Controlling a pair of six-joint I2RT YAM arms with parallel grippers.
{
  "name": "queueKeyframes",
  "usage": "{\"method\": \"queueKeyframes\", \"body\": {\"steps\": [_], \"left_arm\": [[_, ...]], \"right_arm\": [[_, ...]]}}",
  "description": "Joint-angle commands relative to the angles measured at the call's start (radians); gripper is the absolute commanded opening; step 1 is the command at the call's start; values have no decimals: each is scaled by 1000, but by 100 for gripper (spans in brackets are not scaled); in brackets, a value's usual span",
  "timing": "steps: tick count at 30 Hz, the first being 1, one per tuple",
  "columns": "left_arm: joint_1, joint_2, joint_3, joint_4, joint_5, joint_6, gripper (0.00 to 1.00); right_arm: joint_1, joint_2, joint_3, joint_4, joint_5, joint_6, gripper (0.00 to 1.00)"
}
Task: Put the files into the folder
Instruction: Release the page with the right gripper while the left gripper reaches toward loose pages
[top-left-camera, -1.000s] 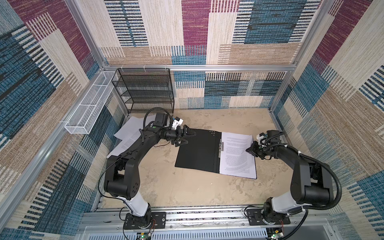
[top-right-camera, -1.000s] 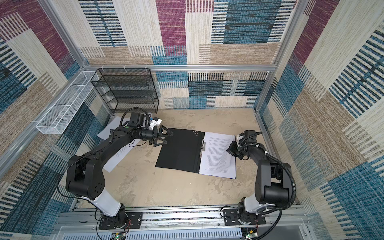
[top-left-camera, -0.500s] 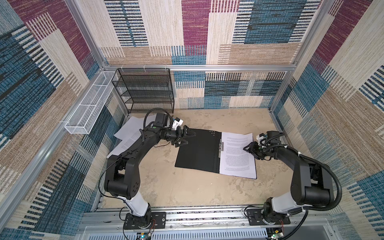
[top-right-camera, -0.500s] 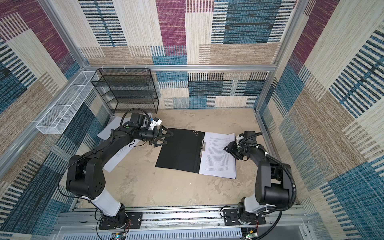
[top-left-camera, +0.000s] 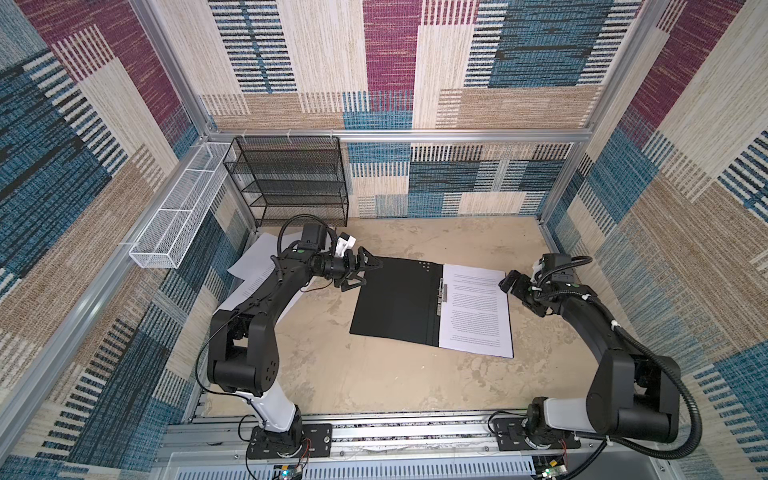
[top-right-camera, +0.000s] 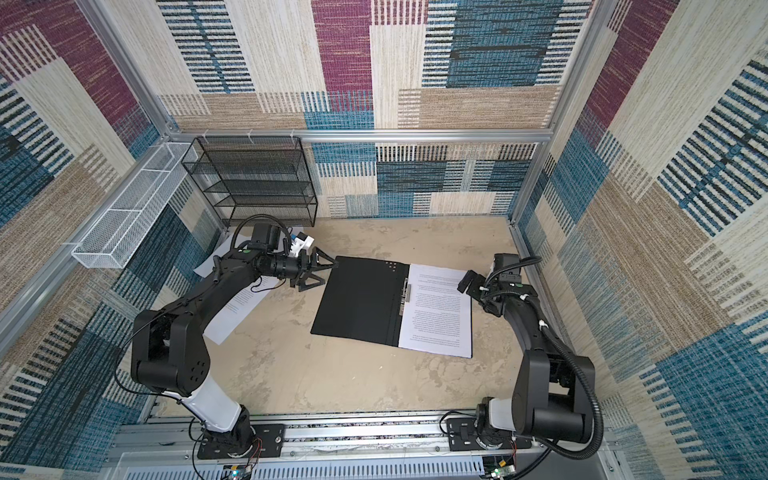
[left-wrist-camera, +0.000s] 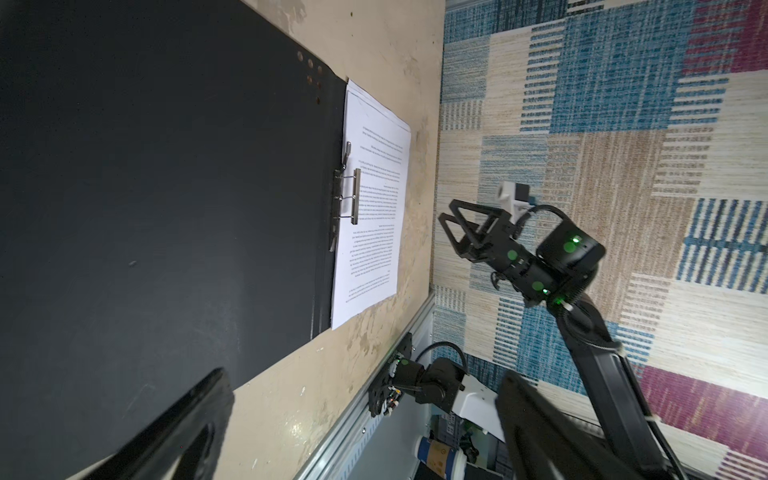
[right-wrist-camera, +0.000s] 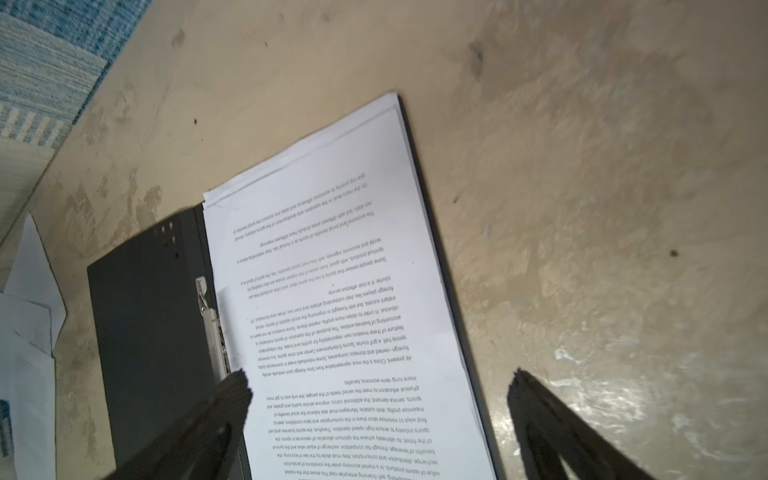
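Now right gripper (right-wrist-camera: 380, 376) spread wide, files (top-left-camera: 473, 311) released onto folder (top-left-camera: 395, 303); left gripper (top-left-camera: 365, 275) likewise spread.

My left arm (top-left-camera: 253, 307) reaches forward from its base, elbow bent, forearm stretched toward the middle. My left tool (top-left-camera: 365, 274) points inward with its jaws spread wide, gripping nothing. My right arm (top-left-camera: 590, 320) bends likewise from the other side, and my right tool (right-wrist-camera: 378, 380) hangs angled downward, jaws wide apart and empty.
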Motion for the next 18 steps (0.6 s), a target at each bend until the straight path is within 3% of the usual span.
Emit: {"method": "queueKeyframes", "body": {"steps": [1, 3, 6, 13, 18], "left_arm": [[42, -1, 62, -174, -236, 121, 99], [90, 10, 108, -247, -414, 118, 99], [188, 50, 145, -262, -537, 75, 99], [396, 242, 227, -334, -677, 91, 99], [494, 251, 192, -348, -746, 114, 99]], "right_arm": [[51, -5, 44, 21, 75, -32, 100], [130, 21, 67, 40, 80, -41, 100], [225, 76, 77, 107, 46, -32, 100], [424, 245, 155, 233, -37, -17, 100], [513, 294, 177, 276, -105, -18, 100]]}}
